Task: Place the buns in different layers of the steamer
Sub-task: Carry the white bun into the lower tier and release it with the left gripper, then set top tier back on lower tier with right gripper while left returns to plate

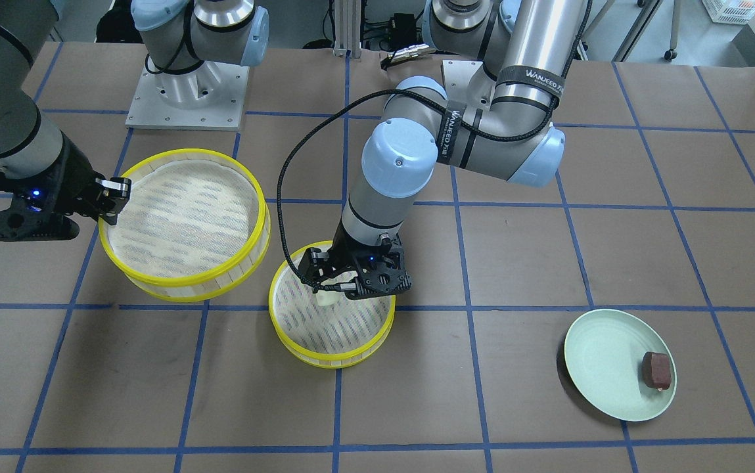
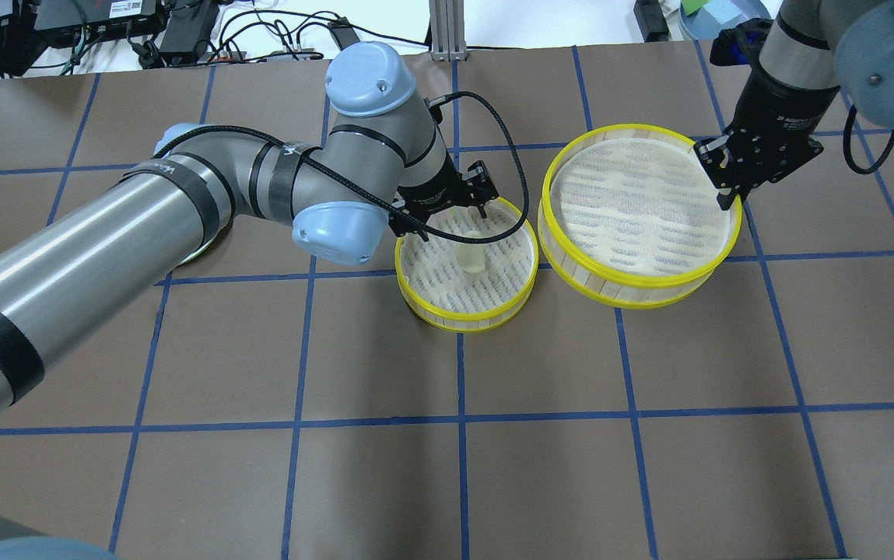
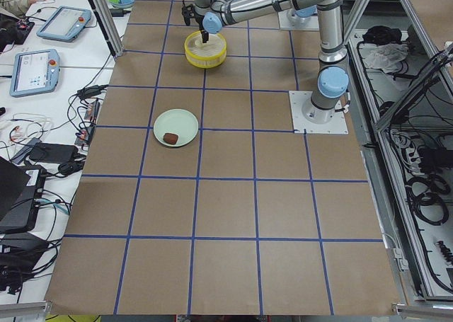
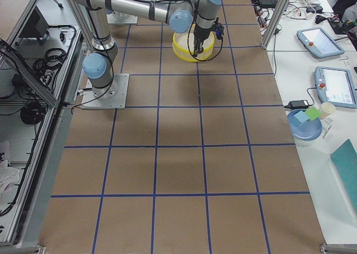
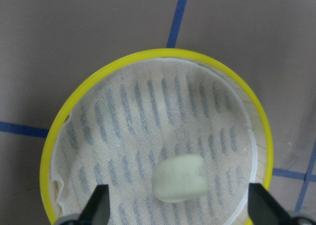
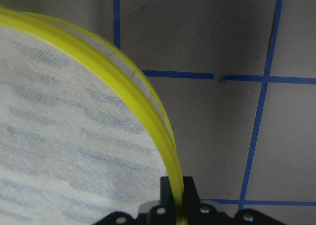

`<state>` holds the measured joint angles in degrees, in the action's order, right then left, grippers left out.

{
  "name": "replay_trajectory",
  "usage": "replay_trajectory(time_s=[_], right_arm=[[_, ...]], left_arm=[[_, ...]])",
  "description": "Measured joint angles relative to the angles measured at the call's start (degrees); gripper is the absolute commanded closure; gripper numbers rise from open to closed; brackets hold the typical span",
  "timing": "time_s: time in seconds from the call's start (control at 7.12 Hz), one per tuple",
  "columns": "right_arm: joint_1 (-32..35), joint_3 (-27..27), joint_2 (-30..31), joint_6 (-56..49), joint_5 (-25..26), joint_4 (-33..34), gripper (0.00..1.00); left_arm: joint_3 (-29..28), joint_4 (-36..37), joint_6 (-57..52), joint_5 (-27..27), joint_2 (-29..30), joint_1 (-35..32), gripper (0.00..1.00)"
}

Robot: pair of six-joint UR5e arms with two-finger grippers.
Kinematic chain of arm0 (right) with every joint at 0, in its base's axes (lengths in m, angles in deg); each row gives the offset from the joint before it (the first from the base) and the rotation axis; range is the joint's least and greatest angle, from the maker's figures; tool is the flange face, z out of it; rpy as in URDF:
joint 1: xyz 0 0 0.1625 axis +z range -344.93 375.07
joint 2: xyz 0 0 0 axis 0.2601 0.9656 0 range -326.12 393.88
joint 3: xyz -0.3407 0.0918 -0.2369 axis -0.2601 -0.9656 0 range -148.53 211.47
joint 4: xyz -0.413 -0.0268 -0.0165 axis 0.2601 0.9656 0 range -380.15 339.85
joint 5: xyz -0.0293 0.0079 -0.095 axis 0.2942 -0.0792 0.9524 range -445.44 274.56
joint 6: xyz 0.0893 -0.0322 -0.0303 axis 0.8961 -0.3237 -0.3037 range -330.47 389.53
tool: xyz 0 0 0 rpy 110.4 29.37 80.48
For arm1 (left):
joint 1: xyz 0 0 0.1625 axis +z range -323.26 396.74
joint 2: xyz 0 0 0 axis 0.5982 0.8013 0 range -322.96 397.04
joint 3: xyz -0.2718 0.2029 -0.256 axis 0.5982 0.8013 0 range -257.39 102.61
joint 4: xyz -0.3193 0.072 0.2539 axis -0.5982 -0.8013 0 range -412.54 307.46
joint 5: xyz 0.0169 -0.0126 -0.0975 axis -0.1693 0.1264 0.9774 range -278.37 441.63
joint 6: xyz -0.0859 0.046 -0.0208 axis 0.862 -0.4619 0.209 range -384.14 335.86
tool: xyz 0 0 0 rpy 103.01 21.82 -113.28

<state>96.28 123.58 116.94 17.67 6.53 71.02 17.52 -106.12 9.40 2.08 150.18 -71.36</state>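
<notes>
Nearest the front-facing camera, the dark reddish-brown bun [image 1: 656, 369] is seen lying on the pale green plate [image 1: 591, 361], well apart from both trays. The cream-white bun [image 5: 179, 178] is laid on the smaller tray [image 5: 148, 111]'s mesh floor, beneath the left gripper [image 5: 179, 205], whose fingers are spread wide, clear of it. The larger tray [image 2: 633, 210] is clamped at its rim by the right gripper [image 2: 727, 198]

Robotics lab, apparently: teach pendants [image 3: 32, 71] and loose cables [image 3: 83, 97] beside a blue-taped grid table [image 2: 540, 482].
</notes>
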Motion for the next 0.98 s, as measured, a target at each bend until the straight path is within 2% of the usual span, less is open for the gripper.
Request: replay_trajectory(time_s=[0.42, 0.7, 0.98], right_arm=[[1.7, 0.1, -1.5, 2.0, -0.2, 1.0, 1.00], [7.4, 0.1, -4.7, 9.1, -0.4, 5.2, 1.00], [13.4, 0.1, -8.3, 17.9, -0.9, 9.7, 1.00]], left_arm=[[-1.3, -4.1, -2.6, -0.3, -1.4, 3.7, 0.00], [-1.9, -6.7, -13.7, -2.1, -3.4, 11.5, 0.00], [-2.0, -7.8, -28.2, -7.6, -4.6, 19.3, 0.00]])
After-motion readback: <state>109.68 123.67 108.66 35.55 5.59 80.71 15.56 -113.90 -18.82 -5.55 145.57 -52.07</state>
